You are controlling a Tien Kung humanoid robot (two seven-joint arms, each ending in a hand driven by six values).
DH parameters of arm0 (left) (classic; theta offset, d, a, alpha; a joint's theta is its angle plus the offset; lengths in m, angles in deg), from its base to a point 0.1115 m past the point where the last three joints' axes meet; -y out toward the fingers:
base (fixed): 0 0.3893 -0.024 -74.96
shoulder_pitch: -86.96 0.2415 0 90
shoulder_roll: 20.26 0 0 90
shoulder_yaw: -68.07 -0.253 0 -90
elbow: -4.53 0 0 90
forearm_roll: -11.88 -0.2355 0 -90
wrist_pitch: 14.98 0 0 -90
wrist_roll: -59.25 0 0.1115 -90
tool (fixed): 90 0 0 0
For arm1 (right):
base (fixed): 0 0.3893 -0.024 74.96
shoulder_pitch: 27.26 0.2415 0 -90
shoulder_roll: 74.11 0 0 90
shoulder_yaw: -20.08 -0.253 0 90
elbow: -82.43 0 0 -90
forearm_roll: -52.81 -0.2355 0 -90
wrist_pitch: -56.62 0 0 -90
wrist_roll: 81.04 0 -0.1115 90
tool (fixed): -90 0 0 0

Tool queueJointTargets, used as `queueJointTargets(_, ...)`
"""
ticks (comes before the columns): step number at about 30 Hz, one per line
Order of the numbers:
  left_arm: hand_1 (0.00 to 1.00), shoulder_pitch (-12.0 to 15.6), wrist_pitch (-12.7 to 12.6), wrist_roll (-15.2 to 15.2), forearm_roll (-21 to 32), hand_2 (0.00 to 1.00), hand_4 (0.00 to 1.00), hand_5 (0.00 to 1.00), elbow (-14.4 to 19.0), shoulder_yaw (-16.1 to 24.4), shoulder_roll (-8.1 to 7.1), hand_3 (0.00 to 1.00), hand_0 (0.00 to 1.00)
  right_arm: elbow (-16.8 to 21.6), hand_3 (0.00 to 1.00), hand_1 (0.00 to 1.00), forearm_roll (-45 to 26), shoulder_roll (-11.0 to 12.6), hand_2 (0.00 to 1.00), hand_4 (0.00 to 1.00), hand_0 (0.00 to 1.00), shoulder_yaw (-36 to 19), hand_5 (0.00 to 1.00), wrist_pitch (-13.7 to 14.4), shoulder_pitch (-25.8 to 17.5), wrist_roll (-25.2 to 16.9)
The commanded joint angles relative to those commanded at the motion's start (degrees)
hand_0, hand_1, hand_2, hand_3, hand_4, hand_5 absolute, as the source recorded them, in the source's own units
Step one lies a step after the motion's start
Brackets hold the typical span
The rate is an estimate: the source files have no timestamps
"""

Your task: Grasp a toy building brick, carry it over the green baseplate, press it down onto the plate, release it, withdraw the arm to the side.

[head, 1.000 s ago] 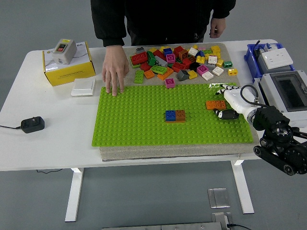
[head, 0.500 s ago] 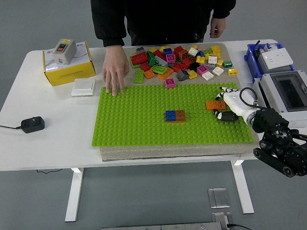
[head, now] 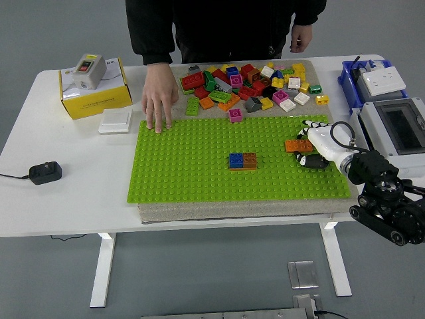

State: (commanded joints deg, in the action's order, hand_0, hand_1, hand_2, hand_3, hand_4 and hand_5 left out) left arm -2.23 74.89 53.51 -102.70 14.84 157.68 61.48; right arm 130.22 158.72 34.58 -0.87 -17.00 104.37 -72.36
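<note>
Brick and hand: an orange brick (head: pixel 297 145) sits on the right part of the green baseplate (head: pixel 199 173), with the robot's right hand (head: pixel 317 144) just to its right, fingers (head: pixel 307 125) curved over the brick's right end and thumb (head: pixel 311 161) below it
Hold: the fingers wrap the brick's end, but whether they grip it or merely rest against it cannot be told
Long axis: the brick lies lengthwise left to right across the plate, pointing away from the palm
Nearer arm: only the right arm is in view, entering from the lower right; the left does not show
Stage, as judged: the brick looks seated on the studs, and the hand edging further left, closing in on it, appears next
Other bricks: a blue and brown pair (head: pixel 242 160) stands mid-plate, well apart; a loose brick pile (head: pixel 249 83) lies beyond the plate's far edge
Person: a hand (head: pixel 159 100) rests flat at the plate's far left corner
Hidden: the brick's right end and the fingertip contact are covered by the hand
</note>
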Motion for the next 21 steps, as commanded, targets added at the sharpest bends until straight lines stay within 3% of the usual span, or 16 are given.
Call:
queueJointTargets(17,0.604,-0.2,-0.1,0.4,0.9,0.579,0.427,0.589,0.0,-1.0,-0.04,0.695,0.634,-0.2,0.648,0.936,-0.6,-0.6,0.966,0.598,0.807,1.0,0.466,1.2,-0.1,0.1)
queueJointTargets(18,0.604,-0.2,-0.1,0.4,0.9,0.58,0.428,0.589,0.0,-1.0,-0.04,0.696,0.634,-0.2,0.547,0.929,-0.6,-0.6,0.956,0.564,0.799,1.0,0.444,1.2,-0.1,0.1)
queueJointTargets(21,0.604,-0.2,-0.1,0.5,1.2,0.58,0.428,0.589,0.0,-1.3,-0.06,0.696,0.634,-0.2,0.547,0.929,-0.5,-0.6,0.956,0.564,0.799,1.0,0.444,1.3,-0.1,0.1)
